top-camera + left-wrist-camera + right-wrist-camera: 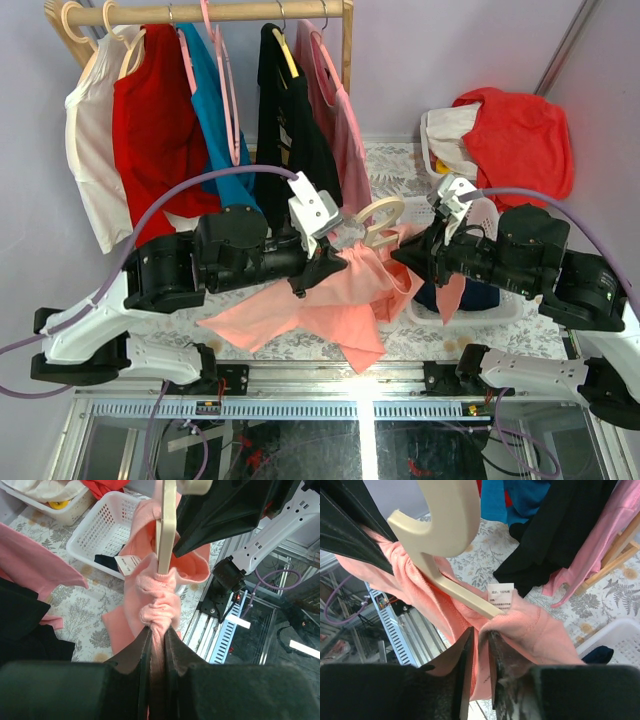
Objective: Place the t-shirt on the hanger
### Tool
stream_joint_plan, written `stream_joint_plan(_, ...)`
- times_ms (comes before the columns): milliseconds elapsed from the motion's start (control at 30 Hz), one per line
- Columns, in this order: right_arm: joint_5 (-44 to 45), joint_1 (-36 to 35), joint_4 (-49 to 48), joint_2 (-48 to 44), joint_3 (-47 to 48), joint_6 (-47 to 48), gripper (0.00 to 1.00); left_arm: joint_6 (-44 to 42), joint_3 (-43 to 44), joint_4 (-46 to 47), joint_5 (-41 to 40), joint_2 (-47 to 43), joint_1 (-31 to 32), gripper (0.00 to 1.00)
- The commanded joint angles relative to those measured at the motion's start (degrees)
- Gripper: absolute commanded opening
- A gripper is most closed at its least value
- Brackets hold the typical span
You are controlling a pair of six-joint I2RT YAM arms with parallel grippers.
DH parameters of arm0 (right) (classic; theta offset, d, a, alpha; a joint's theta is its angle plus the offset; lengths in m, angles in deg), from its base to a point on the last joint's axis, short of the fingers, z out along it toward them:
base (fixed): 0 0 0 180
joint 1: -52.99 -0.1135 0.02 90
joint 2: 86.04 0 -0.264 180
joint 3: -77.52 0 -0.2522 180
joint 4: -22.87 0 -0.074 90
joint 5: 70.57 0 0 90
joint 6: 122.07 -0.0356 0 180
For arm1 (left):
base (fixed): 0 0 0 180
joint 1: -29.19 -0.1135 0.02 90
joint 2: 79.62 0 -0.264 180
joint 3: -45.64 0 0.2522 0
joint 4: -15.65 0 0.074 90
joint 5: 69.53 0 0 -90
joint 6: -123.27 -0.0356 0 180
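The salmon t-shirt (pixel 330 300) hangs bunched in mid-air between my two arms, above the table's front edge. The cream hanger (pixel 380 222) sticks up out of its neck opening, hook on top. My left gripper (pixel 335 250) is shut on a gathered fold of the t-shirt (pixel 155 605) just below one hanger arm (pixel 165 530). My right gripper (pixel 408 250) is shut on the t-shirt's collar (pixel 530 625) beside the white label, where the hanger's arm (pixel 460 592) goes under the cloth. The hanger's lower bar is hidden inside the cloth.
A wooden rail (pixel 220 12) at the back left holds white, red, blue, black and pale pink garments on other hangers. A white basket (pixel 470 300) with dark cloth stands under the right arm. A bin with a red shirt (pixel 515 130) is at the back right.
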Motion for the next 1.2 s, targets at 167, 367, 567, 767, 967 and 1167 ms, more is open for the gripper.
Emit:
stream_joint_plan(167, -1.6, -0.2, 0.1, 0.5, 1.6, 0.1, 0.38, -2.7, -5.1, 13.0, 2.3, -6.1, -0.3, 0.00)
stream_joint_plan(367, -5.1, -0.2, 0.3, 1.7, 3.7, 1.1, 0.46, -2.1, -13.2, 15.4, 1.6, -11.2, -0.4, 0.00)
stream_joint_plan(567, -9.6, -0.2, -1.1, 3.4, 3.7, 1.5, 0.55, 0.9, -23.3, 20.3, -0.8, -19.1, -0.4, 0.00)
stream_joint_plan(767, -8.3, -0.2, -1.1, 4.9, 6.5, 2.1, 0.56, 2.6, -28.1, 22.0, -1.5, -23.7, -0.4, 0.00)
stream_joint_plan(967, -0.8, -0.3, -1.3, 4.9, 7.0, 4.5, 0.58, 2.4, -28.1, 20.9, -0.6, -23.8, -0.4, 0.00)
stream_joint_plan(1167, 2.8, -0.2, -2.0, 5.2, 6.2, 7.4, 0.59, 2.0, -27.1, 18.8, 0.6, -23.2, -0.4, 0.00)
